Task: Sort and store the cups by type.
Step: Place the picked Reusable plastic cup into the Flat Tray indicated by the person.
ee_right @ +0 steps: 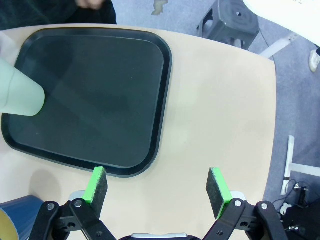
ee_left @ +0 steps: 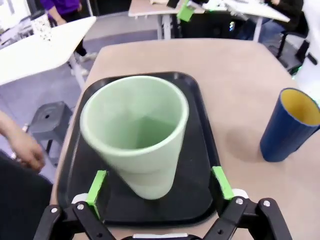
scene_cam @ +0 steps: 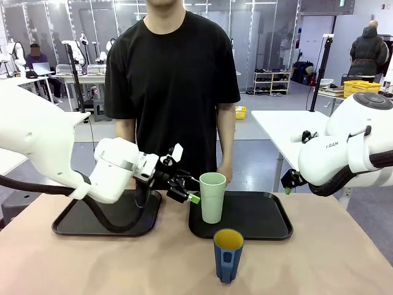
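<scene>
A tall pale-green handleless plastic tumbler [ee_left: 135, 132] stands upright on a black rectangular plastic tray [ee_left: 197, 125], just beyond the two green pads of the left pincer [ee_left: 159, 184]. That pincer is spread wide, so it pinches nothing. Off to one side of it, on the bare tan table [scene_cam: 319, 264] (not on a tray), stands a shorter dark-blue mug with a yellow inside [scene_cam: 228, 255], handle towards the robot. The right pincer [ee_right: 157, 184] hangs above the table with the same tray's edge just ahead of it, also spread and empty. A second black tray [scene_cam: 73, 224] lies under the left arm. A person in black [scene_cam: 172, 80] stands beyond.

The tumbler appears to be the step in hand. If it is to be gripped, the pads need to close squarely on its lower wall without tipping it; the mug remains unsorted.
</scene>
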Controlling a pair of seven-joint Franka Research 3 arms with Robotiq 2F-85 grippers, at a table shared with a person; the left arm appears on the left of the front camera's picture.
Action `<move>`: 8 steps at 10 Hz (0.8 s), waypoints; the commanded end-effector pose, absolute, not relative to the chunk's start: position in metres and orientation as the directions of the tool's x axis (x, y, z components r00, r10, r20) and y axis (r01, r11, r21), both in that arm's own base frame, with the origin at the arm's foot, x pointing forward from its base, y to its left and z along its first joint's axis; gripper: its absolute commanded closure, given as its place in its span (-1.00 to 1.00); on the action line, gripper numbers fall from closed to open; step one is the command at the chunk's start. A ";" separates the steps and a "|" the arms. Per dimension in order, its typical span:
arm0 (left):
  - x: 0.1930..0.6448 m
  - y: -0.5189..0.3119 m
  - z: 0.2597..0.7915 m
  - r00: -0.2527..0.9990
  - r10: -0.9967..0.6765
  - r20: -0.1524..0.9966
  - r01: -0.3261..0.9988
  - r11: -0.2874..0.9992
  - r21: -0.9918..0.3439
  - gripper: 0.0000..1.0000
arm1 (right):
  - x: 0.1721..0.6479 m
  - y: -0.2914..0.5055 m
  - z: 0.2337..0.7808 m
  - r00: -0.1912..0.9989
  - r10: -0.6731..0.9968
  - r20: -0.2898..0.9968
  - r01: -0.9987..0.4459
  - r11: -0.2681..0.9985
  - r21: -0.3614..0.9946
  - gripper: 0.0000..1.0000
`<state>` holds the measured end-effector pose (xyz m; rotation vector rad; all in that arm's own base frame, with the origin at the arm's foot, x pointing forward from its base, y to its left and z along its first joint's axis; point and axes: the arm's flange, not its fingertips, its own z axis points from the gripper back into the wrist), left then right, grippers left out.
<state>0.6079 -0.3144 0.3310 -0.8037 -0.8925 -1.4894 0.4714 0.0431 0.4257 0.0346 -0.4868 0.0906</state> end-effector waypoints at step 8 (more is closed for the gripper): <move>0.590 -0.283 0.347 -0.065 -0.595 0.801 0.995 0.024 0.099 -1.00 | 0.473 0.042 0.425 0.878 0.090 0.470 -0.101 0.995 0.000 -1.00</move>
